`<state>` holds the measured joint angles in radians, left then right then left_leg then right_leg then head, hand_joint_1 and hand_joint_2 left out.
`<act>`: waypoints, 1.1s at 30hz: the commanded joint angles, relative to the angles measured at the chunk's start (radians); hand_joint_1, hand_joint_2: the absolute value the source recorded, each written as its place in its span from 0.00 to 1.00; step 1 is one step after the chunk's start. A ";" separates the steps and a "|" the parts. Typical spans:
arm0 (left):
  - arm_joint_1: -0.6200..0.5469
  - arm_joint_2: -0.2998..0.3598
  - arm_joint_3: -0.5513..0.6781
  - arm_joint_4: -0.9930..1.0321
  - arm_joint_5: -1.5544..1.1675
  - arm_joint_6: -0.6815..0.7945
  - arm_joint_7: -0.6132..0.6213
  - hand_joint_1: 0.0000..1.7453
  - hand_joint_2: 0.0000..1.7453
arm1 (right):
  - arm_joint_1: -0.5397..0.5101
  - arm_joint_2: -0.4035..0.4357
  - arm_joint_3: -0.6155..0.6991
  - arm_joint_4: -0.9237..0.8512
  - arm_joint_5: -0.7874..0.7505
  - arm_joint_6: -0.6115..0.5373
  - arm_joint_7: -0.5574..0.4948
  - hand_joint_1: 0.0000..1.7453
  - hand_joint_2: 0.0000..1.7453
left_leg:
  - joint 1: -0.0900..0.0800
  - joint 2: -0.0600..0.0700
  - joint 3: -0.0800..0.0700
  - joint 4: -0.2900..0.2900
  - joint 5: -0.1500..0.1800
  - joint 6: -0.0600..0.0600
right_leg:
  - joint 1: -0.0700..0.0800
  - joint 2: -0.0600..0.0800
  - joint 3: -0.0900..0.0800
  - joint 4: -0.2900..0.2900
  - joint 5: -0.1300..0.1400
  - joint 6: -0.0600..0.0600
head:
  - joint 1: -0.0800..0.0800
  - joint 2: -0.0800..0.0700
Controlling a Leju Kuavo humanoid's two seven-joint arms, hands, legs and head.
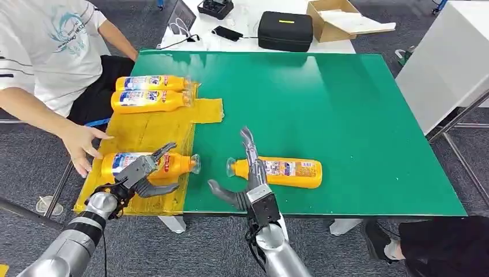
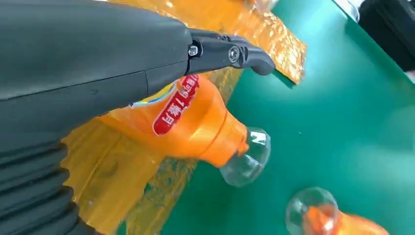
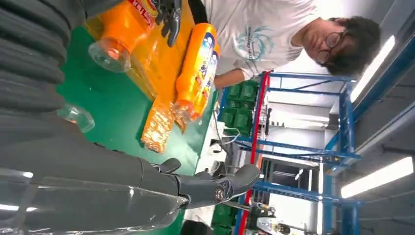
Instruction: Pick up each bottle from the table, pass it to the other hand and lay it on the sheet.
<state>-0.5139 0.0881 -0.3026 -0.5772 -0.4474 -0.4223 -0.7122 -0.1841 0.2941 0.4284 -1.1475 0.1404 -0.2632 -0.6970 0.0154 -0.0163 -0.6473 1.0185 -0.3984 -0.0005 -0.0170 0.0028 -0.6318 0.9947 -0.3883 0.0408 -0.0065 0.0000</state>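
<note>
Green matting covers the surface, and a crinkled yellow sheet lies along its left side. Two orange bottles lie side by side at the sheet's far end, touching each other, caps pointing right. A third bottle lies on the sheet's near part, its clear cap reaching just past the sheet's edge onto the green. The left hand rests over this bottle with its fingers spread open; the left wrist view shows a dark finger stretched over the bottle's red label, but whether the hand truly grips it or merely lies on it I cannot tell. A fourth bottle lies on the green mat near the front edge, cap pointing left toward the third bottle's cap, the two caps apart. The right hand is spread wide, fingers extended over the fourth bottle's neck and thumb out to the side, holding nothing. A person's hand rests at the sheet's left edge.
</note>
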 commanded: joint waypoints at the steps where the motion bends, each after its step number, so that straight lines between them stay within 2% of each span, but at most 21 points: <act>1: 0.039 0.053 -0.119 -0.021 0.050 -0.018 0.014 0.00 0.00 | -0.050 -0.008 -0.028 0.093 -0.015 0.006 0.004 0.00 1.00 | 0.000 0.003 0.003 -0.001 -0.001 0.001 | 0.000 0.002 0.002 -0.001 0.000 -0.001 | 0.000 0.000; 8: 0.052 0.049 -0.121 -0.053 0.123 0.019 0.014 0.00 0.00 | -0.048 -0.007 -0.029 0.092 -0.006 -0.007 0.001 0.00 1.00 | 0.000 0.004 0.004 -0.001 -0.002 0.001 | 0.001 0.003 0.003 -0.002 -0.001 -0.001 | 0.000 0.000; 10: 0.071 0.016 -0.075 -0.103 0.210 0.090 0.014 0.00 0.00 | -0.042 -0.011 -0.027 0.078 0.005 -0.016 0.002 0.00 1.00 | -0.001 0.002 0.002 -0.001 -0.001 0.001 | 0.000 0.001 0.002 -0.001 -0.001 -0.001 | 0.000 0.000; 11: 0.078 -0.026 -0.005 -0.134 0.271 0.157 0.014 0.00 0.00 | -0.044 -0.017 -0.024 0.072 0.030 -0.042 0.015 0.00 1.00 | 0.000 0.003 0.003 -0.001 -0.002 0.001 | 0.001 0.001 0.003 -0.002 -0.001 -0.001 | 0.000 0.000; 12: 0.075 -0.081 0.099 -0.151 0.336 0.220 0.014 0.00 1.00 | -0.044 -0.030 -0.024 0.049 0.049 -0.047 0.053 0.00 1.00 | 0.000 0.001 0.002 -0.001 -0.001 0.001 | 0.000 0.000 0.002 -0.001 -0.001 -0.001 | 0.000 0.000; 14: 0.066 -0.164 0.274 -0.228 0.361 0.407 0.014 0.00 1.00 | -0.058 -0.068 -0.005 0.017 0.161 -0.094 0.136 0.00 1.00 | 0.000 -0.001 0.001 0.000 -0.001 0.001 | 0.001 -0.003 0.001 -0.001 -0.002 -0.001 | 0.000 0.000; 15: 0.081 -0.202 0.356 -0.337 0.368 0.546 0.014 0.00 1.00 | -0.078 -0.097 0.014 0.020 0.247 -0.108 0.209 0.00 1.00 | 0.001 -0.003 -0.001 0.001 -0.001 0.002 | 0.001 -0.005 0.001 -0.001 -0.002 -0.001 | 0.000 0.000; 16: 0.086 -0.206 0.378 -0.403 0.324 0.644 0.014 0.00 1.00 | -0.101 -0.127 0.029 0.024 0.308 -0.087 0.275 0.00 1.00 | 0.001 -0.003 0.000 0.002 -0.002 0.002 | 0.002 -0.005 0.001 0.000 -0.002 -0.001 | 0.000 0.000; 17: 0.075 -0.206 0.410 -0.402 0.325 0.650 0.014 0.00 1.00 | -0.113 -0.141 0.009 0.021 0.322 -0.064 0.297 0.00 1.00 | 0.001 -0.004 -0.006 0.003 0.000 0.002 | 0.002 -0.005 -0.005 0.000 -0.001 0.000 | 0.000 0.000; 18: 0.074 -0.204 0.416 -0.401 0.324 0.644 0.014 0.00 1.00 | -0.116 -0.142 0.003 0.024 0.323 -0.059 0.296 0.00 1.00 | 0.001 -0.002 -0.007 0.002 0.001 0.001 | 0.001 -0.003 -0.006 0.000 0.000 0.000 | 0.000 0.000; 19: 0.083 -0.214 0.445 -0.446 0.333 0.659 0.014 0.00 1.00 | -0.137 -0.160 0.017 0.046 0.382 -0.049 0.341 0.00 1.00 | 0.001 -0.001 -0.006 0.003 0.000 0.002 | 0.001 -0.003 -0.005 0.000 0.000 -0.001 | 0.000 0.000; 20: 0.108 -0.213 0.450 -0.507 0.309 0.731 0.014 0.00 1.00 | -0.160 -0.189 0.025 0.052 0.423 -0.023 0.400 0.00 1.00 | 0.001 0.002 -0.006 0.001 0.000 0.001 | 0.001 0.000 -0.006 -0.001 0.002 -0.002 | 0.000 0.000; 21: 0.117 -0.211 0.456 -0.526 0.316 0.748 0.014 0.00 1.00 | -0.177 -0.217 0.021 0.049 0.440 -0.003 0.435 0.00 1.00 | 0.001 0.004 -0.002 0.002 -0.002 0.002 | 0.002 0.000 -0.002 -0.001 0.001 -0.003 | 0.000 0.000; 25: 0.164 -0.209 0.455 -0.531 0.301 0.789 0.014 0.00 1.00 | -0.254 -0.354 0.035 0.077 0.504 0.160 0.578 0.00 1.00 | 0.000 0.002 -0.005 0.001 0.000 0.001 | 0.000 0.000 -0.006 -0.001 0.002 -0.002 | -0.001 0.000; 33: 0.173 -0.213 0.453 -0.540 0.298 0.791 0.014 0.00 1.00 | -0.258 -0.369 0.027 0.081 0.502 0.167 0.575 0.00 1.00 | 0.000 0.003 -0.005 0.001 -0.001 0.001 | 0.000 0.001 -0.005 -0.001 0.001 -0.002 | 0.000 0.000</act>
<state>-0.3402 -0.0965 0.1030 -1.1021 -0.1473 0.3693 -0.7027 -0.3796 0.0026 0.4211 -1.1223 0.6420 -0.1057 -0.1282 0.0148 -0.0154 -0.6559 1.0196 -0.3981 -0.0001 -0.0174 0.0031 -0.6404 0.9946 -0.3860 0.0399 -0.0065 0.0000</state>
